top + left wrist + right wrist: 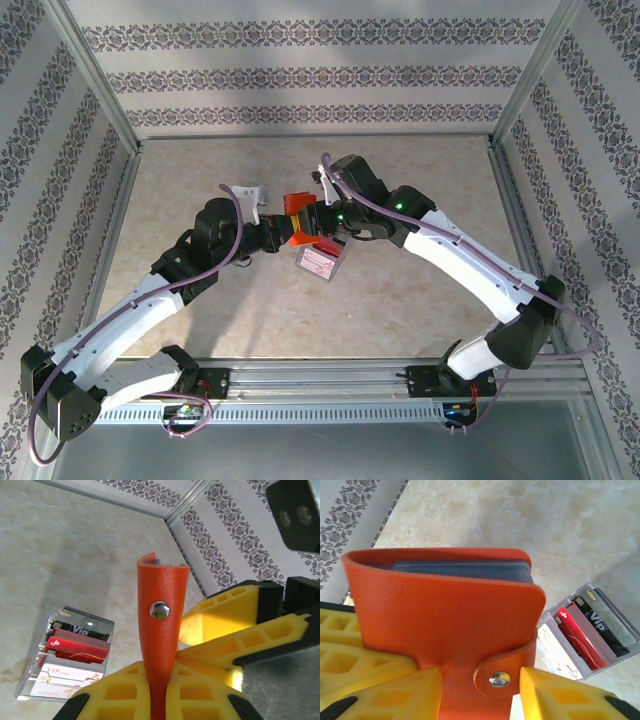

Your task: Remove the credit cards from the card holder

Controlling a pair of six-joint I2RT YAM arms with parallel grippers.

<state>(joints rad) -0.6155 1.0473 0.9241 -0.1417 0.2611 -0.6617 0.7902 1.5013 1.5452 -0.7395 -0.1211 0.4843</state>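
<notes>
Because its fastened tab [509,666] must presumably be unsnapped, the card holder [298,216] is held at frame centre, clenched edge-on in the left gripper [157,682]; the right gripper [480,685] flanks the tab, and its grip cannot be told.

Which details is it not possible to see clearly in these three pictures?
- Cards inside the small flat orange-red folding card holder: hidden by its shut cover, right wrist view.
- Holder's lower part: cut off by the bottom edge, left wrist view.
- Print on cards in the clear plastic box: too small, top view.
- Right claw: grip unclear, right wrist view; its fingers cover part of the holder.
</notes>
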